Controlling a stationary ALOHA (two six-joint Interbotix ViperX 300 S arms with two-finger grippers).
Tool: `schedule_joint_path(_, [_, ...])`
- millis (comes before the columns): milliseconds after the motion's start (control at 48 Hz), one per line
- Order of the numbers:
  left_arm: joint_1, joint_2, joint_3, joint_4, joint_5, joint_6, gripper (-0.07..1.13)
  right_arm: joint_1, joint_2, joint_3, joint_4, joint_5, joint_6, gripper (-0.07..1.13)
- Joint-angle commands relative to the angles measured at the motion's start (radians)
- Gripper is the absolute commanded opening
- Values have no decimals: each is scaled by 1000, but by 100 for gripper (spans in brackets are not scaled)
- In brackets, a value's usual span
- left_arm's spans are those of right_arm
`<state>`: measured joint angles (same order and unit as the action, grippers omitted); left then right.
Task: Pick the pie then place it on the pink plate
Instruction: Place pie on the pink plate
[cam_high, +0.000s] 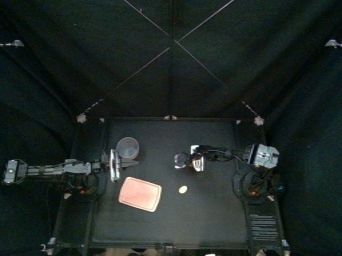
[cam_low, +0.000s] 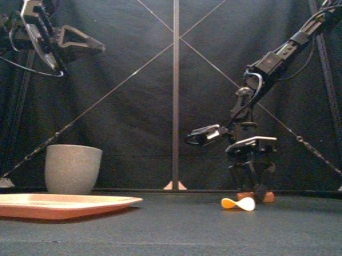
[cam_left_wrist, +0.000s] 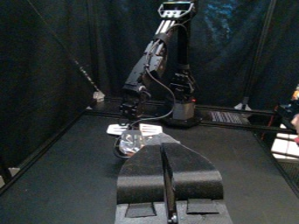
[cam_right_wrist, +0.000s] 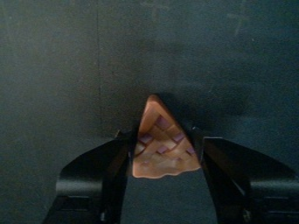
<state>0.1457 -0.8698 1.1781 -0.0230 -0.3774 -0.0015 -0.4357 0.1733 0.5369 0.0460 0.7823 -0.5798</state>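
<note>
Two black jaws of the right gripper (cam_right_wrist: 160, 133) are closed against the sides of the pie (cam_right_wrist: 162, 147), low over the table (cam_high: 214, 215) a little right of its middle; I'd lift straight up, clearing the pale toy (cam_low: 238, 203) near it, then carry it toward the pink plate (cam_high: 139, 194) nearer the left edge; the left gripper (cam_left_wrist: 167, 153) rests closed there. Small white writing shows on the frame at the table's right.
</note>
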Motion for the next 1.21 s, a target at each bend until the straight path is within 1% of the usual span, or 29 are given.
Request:
schedule_joint_path(21, [3,-2,-14,-3,-9,2,-2,-5,-21,11,3,-12,8,69])
schedule_joint_path(188, [2,-5,-14,-3,-9,0,-2,6,-20,11,11,-35,15,69])
schedule_joint_path(271, [-2,-6,-14,-3,-9,2,-2,31,-52,-11,32,-35,17,69])
schedule_joint_path(438, [-2,-6,-17,-2,-11,2,-2,138,-101,-95,66,-34,18,69])
schedule_joint_path(500, [-2,-6,-20,0,-11,3,-2,192,-104,-141,81,-34,18,68])
schedule_joint_path(646, [-2,-6,-23,0,-17,2,-2,285,-84,-242,114,-35,18,68])
schedule_joint_path(792, [2,-6,-26,0,-31,3,-2,354,20,-379,164,-37,18,68])
schedule_joint_path(938, [12,-8,-25,0,-35,3,-2,403,144,-518,172,-38,20,68])
schedule_joint_path(1000, [17,-8,-23,0,-35,3,-2,416,192,-581,172,-43,21,69])
schedule_joint_path(1208, [25,-8,-20,-2,-35,3,-2,433,328,-785,215,-94,21,69])
